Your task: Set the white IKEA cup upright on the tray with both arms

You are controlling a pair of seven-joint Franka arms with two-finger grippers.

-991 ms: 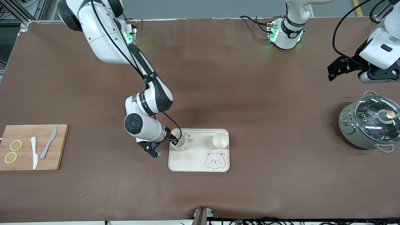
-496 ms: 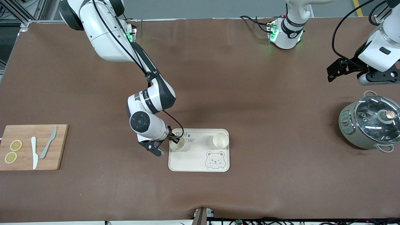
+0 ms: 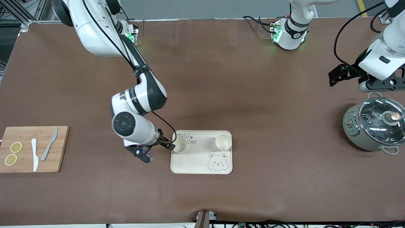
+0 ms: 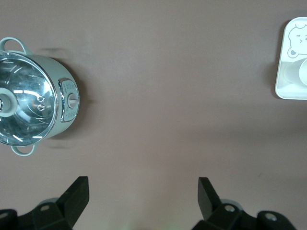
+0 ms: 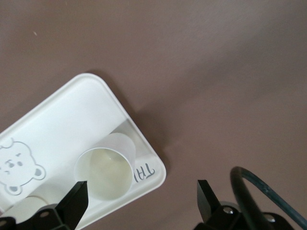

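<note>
**Two cups upright on the tray, both pincers wide and empty**

Read the flat cream rectangular tray (image 3: 202, 160), with its grey bear drawing, as a clock face seen from the front camera. One small white tapered plastic cup (image 3: 180, 145) stands upright at about ten o'clock, mouth up, close to the tray's rim and just beside the lettering. A second cup (image 3: 223, 142) of the same kind stands upright at about two o'clock, well apart from the first.

The right gripper (image 3: 166, 145) sits at the first cup's nine o'clock, just off the tray's edge. Its fingers are spread wide with nothing between them, and the right wrist view shows the cup standing clear of both. The left gripper (image 4: 142, 186) waits with its fingers equally wide and empty, over bare table at roughly eleven o'clock of the grey-green lidded pot (image 3: 375, 123).

The cup looks light, thin-walled and smooth, so it would probably tip or skid at a slight nudge, and a hard squeeze might flex the wall. The surest hold seems to be across the wall at mid-height, where the taper is gentle, or one finger inside the rim and one outside. Any withdrawal should go away from the cup, toward nine o'clock.
</note>
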